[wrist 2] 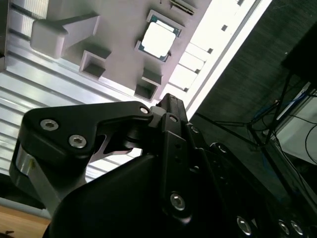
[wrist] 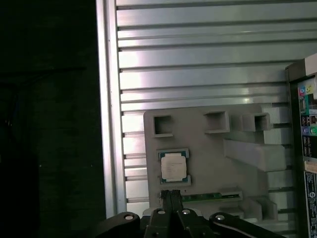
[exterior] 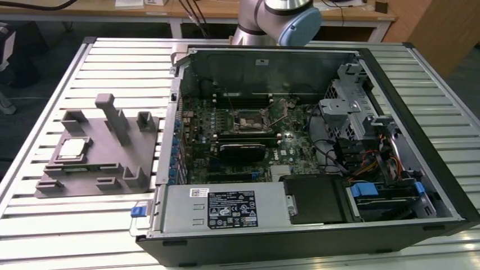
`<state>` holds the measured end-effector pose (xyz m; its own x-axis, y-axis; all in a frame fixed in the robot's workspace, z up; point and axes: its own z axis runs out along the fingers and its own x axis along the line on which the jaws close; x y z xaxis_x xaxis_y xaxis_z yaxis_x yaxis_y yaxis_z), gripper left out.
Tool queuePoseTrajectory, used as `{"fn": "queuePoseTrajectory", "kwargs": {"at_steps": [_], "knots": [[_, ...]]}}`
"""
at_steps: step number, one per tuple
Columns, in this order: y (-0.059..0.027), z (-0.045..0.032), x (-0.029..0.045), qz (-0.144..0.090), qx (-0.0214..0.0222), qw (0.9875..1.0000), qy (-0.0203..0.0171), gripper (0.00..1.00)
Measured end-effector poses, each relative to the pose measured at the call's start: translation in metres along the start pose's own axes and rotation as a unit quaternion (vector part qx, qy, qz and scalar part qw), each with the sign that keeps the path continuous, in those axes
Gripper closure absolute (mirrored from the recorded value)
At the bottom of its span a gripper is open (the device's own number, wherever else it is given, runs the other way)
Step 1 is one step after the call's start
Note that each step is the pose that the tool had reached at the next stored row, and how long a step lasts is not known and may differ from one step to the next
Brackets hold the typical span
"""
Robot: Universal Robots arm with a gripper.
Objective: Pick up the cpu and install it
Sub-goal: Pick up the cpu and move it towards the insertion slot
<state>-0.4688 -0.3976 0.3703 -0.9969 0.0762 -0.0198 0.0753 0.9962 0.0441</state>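
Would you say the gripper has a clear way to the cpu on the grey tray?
Probably yes: the cpu lies uncovered on the grey tray, with nothing between it and the shut gripper.

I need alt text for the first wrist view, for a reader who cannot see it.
The cpu lies in a recess of the grey tray on a slatted metal table; the gripper, fingers shut, is near it.

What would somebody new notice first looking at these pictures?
The open computer case, motherboard bared, takes up the middle and the exterior view's right. On that view's left lies a grey tray holding the pale silver cpu. In the first wrist view the end effector, shut and empty, hangs over that tray.
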Motion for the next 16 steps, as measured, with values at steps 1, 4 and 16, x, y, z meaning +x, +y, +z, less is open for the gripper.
{"fn": "queuePoseTrajectory", "kwargs": {"at_steps": [1, 4, 16], "knots": [[-0.0001, 0.0017, 0.0001, 0.000, 0.0001, 1.0000, 0.0013, 0.89], [-0.0015, 0.0071, 0.0000, -0.001, 0.0002, 1.0000, 0.0030, 0.89], [-0.0030, 0.0267, -0.0010, -0.008, 0.0006, 0.9999, 0.0096, 0.89]]}}
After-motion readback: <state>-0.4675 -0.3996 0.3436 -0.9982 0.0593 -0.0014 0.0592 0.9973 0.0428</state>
